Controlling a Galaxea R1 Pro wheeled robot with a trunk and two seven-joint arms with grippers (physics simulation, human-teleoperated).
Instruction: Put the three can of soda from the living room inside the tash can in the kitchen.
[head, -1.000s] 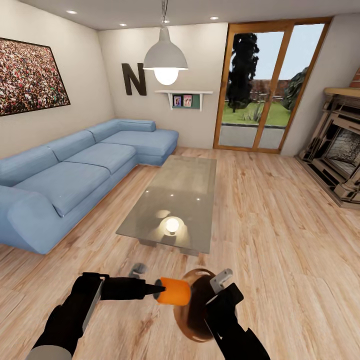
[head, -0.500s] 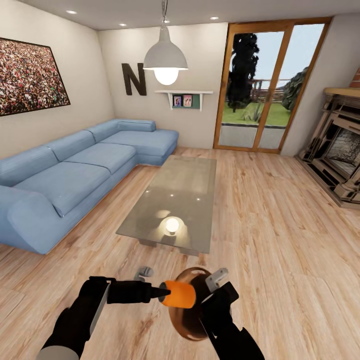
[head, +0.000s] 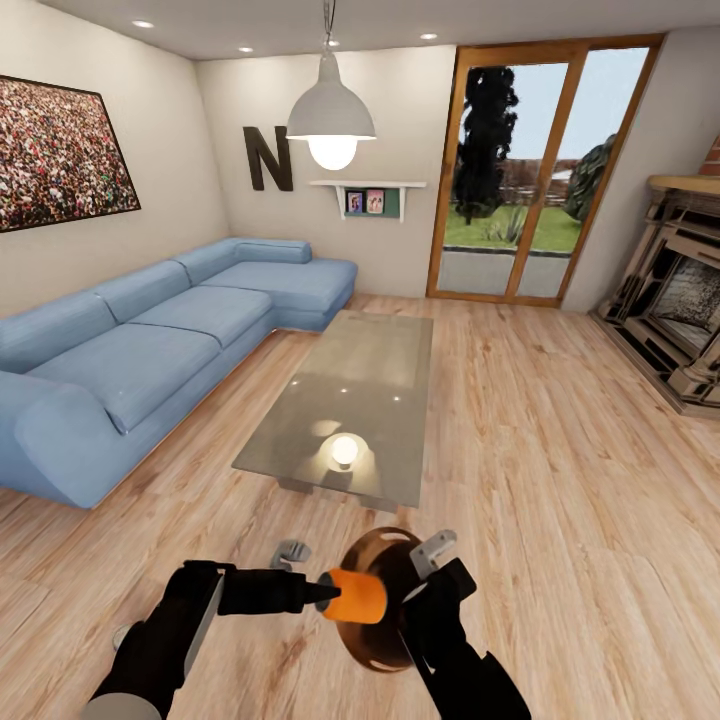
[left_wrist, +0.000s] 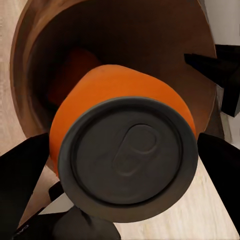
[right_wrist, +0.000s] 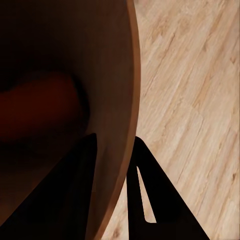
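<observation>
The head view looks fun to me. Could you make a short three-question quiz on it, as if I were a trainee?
1. True or false: the left pincer holds an orange can lying sideways, in front of the mouth of the bin.
2. What grips the bin's rim? A) the right pincer B) the blue sofa C) nothing
3. Fill in: the bin's inside is glossy ____.

Key: 1 true. 2 A; in the right wrist view its fingers straddle the bin wall. 3 copper-brown; the left wrist view also shows a second orange shape deep inside, behind the held can.
</observation>
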